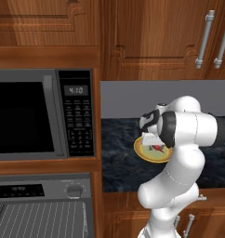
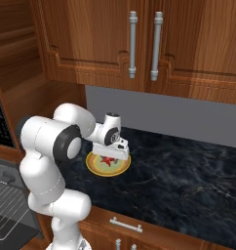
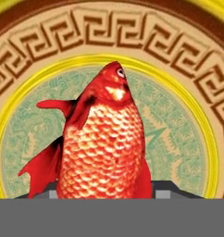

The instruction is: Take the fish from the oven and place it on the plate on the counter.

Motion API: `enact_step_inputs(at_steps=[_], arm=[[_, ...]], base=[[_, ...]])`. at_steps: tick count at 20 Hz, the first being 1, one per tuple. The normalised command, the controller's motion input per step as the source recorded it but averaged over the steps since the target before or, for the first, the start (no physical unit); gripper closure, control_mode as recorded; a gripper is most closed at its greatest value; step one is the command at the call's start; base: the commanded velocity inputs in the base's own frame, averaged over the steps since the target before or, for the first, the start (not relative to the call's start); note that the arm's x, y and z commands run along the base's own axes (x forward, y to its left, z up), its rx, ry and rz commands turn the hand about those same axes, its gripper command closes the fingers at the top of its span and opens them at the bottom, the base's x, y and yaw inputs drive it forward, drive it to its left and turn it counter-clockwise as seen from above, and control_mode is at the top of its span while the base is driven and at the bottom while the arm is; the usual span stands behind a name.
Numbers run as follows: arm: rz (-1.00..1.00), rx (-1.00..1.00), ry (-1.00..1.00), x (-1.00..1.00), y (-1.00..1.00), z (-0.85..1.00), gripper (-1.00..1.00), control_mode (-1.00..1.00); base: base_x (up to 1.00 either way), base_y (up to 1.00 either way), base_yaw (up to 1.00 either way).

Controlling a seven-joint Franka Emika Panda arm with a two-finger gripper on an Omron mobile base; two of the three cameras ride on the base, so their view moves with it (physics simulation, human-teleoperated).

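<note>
Red-scaled and close to the hand camera, the fish (image 3: pixel 102 143) is between the gripper (image 2: pixel 109 157) fingers, which are clasping its body right over the middle of the plate (image 2: pixel 97 168). That yellow plate is sitting on the dark marbled counter (image 2: pixel 178 180), right of the microwave (image 1: pixel 42 116) and oven (image 1: pixel 40 209).

fish: small orange-red fish (image 3: pixel 102 148) looked glossy, finely scaled
plate: round yellow plate (image 3: pixel 21 51) was smooth, with an ornate brown patterned rim
surface: dark marbled stone surface (image 2: pixel 188 171) was polished
cupboards: brown wooden cupboards (image 2: pixel 90 39) looked grained, with brushed metal handles (image 2: pixel 133 44)
</note>
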Motion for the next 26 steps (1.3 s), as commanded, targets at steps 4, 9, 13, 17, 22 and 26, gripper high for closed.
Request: enact_step_inputs(at_steps=[4,9,13,17,22,26], arm=[[0.00,0.00,0.00,0.00,0.00,0.00,-1.00,-1.00],[0.00,0.00,0.00,-0.04,0.00,0.06,-1.00,-1.00],[0.00,0.00,-0.04,-0.22,0.00,0.23,-1.00,-1.00],[0.00,0.00,-0.12,-0.30,0.05,0.32,-1.00,-1.00],[0.00,0.00,-0.11,-0.68,0.11,0.20,-1.00,-1.00],[0.00,0.00,-0.09,-0.87,0.09,0.15,-1.00,-1.00]], base=[[0.00,0.00,0.00],[0.00,0.00,0.00],[0.00,0.00,0.00],[0.00,0.00,0.00],[0.00,0.00,0.00],[0.00,0.00,0.00]])
